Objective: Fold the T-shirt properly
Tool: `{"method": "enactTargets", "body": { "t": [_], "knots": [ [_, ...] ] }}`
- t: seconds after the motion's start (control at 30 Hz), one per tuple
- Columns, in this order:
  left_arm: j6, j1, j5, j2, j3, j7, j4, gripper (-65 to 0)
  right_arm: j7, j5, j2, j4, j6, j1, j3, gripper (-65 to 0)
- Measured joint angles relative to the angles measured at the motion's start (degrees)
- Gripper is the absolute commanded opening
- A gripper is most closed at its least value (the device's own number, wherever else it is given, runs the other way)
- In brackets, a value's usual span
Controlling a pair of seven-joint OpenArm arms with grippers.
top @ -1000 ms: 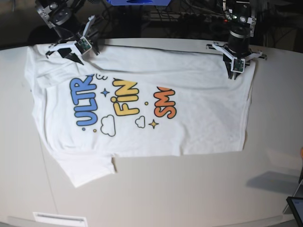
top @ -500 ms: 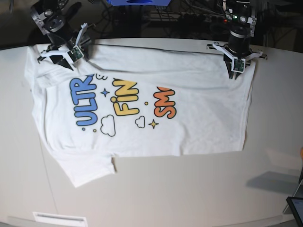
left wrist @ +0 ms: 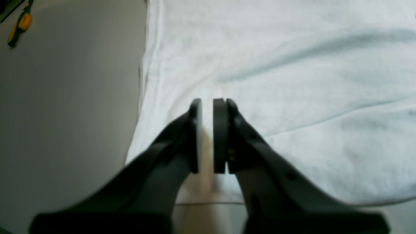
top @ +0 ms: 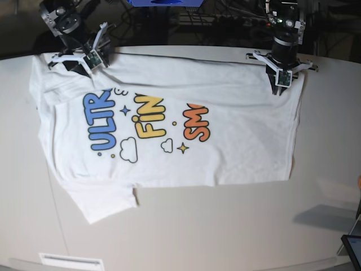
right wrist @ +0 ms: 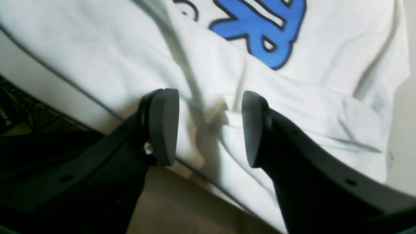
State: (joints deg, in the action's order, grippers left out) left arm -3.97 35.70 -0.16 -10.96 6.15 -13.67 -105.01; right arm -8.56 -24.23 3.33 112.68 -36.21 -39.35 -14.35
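The white T-shirt (top: 237, 141) lies partly folded on the table, its far part turned over the ends of its ULTRA, FINE and SMOL print. My left gripper (top: 280, 90) points down on its far right corner. In the left wrist view the left gripper (left wrist: 208, 102) has its jaws nearly together, pinching the T-shirt (left wrist: 292, 81) close to its edge. My right gripper (top: 79, 63) is over the far left shoulder. In the right wrist view the right gripper (right wrist: 209, 107) stands open, astride a raised crease of the T-shirt (right wrist: 292, 107) just behind the blue letters.
The pale table (top: 225, 226) extends well beyond the shirt at the front. A dark screen (top: 352, 248) sits at the front right corner and a white strip (top: 70, 261) at the front left. A yellow-handled tool (left wrist: 19, 27) lies off the shirt's edge.
My right gripper shifted left along the far left shoulder, then came back slightly toward the table's rear edge. The left gripper and the shirt stayed put.
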Motion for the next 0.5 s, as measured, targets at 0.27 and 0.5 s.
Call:
{"method": "enactTargets", "body": {
  "t": [0.27,0.5],
  "knots": [
    [0.02,0.00,0.00,0.00,0.09,0.00,0.00,-59.3,-0.11,0.02,-0.15,0.00,0.24,0.13,-0.04,-57.0],
    [0.02,0.00,0.00,0.00,0.09,0.00,0.00,-59.3,-3.80,0.02,-0.17,-0.11,0.07,1.14,-0.04,-62.5]
  ]
}}
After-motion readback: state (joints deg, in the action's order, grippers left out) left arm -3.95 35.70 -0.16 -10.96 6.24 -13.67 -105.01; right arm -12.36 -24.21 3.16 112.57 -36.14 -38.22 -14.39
